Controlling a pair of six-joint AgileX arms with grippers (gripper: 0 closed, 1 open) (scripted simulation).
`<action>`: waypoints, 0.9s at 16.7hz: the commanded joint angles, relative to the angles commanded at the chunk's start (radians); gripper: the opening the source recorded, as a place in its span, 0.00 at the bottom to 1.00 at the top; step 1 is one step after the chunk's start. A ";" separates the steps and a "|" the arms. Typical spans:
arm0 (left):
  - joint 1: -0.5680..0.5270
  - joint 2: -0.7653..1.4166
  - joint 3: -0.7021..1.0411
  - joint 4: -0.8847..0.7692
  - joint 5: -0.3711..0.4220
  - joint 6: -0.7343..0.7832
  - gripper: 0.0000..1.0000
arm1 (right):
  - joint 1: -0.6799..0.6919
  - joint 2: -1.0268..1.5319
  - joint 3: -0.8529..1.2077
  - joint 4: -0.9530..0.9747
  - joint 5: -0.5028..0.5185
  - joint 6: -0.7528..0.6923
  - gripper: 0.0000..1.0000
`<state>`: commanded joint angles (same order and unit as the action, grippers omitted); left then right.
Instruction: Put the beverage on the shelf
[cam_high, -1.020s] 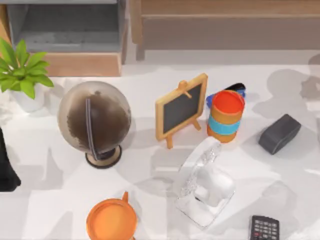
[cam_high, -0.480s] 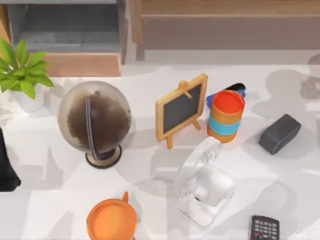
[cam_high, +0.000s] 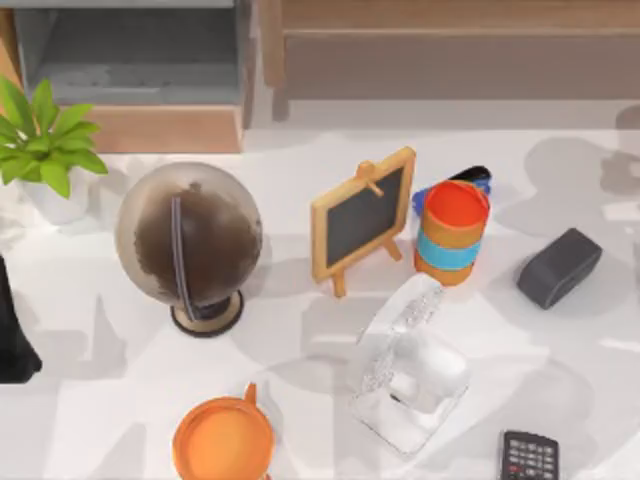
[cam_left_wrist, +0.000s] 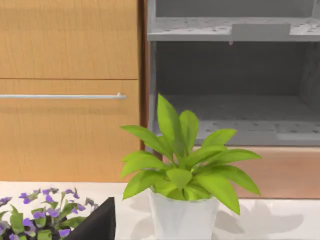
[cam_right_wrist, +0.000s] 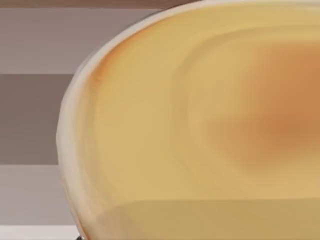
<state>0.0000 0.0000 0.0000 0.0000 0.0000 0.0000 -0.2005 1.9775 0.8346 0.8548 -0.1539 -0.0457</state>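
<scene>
The beverage is a small upright can with an orange body, a light-blue band and a red-orange top. It stands on the white table right of centre, just right of a small chalkboard easel. The shelf is a grey open unit with a wooden base at the back left, and its grey compartments also face the left wrist camera. A dark part of my left arm sits parked at the table's left edge, far from the can. Nothing holds the can.
A globe stands left of centre and a potted plant in front of the shelf. An orange mug, a clear glass stand, a calculator and a dark block lie nearby. A pale yellow rounded surface is close to the right wrist camera.
</scene>
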 joint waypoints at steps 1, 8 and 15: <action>0.000 0.000 0.000 0.000 0.000 0.000 1.00 | -0.004 -0.017 0.007 -0.006 -0.001 0.000 0.00; 0.000 0.000 0.000 0.000 0.000 0.000 1.00 | -0.054 -0.178 0.061 -0.227 -0.012 -0.009 0.00; 0.000 0.000 0.000 0.000 0.000 0.000 1.00 | -0.066 -0.296 0.258 -0.555 -0.014 -0.012 0.00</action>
<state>0.0000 0.0000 0.0000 0.0000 0.0000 0.0000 -0.2661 1.6813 1.0924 0.2998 -0.1678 -0.0574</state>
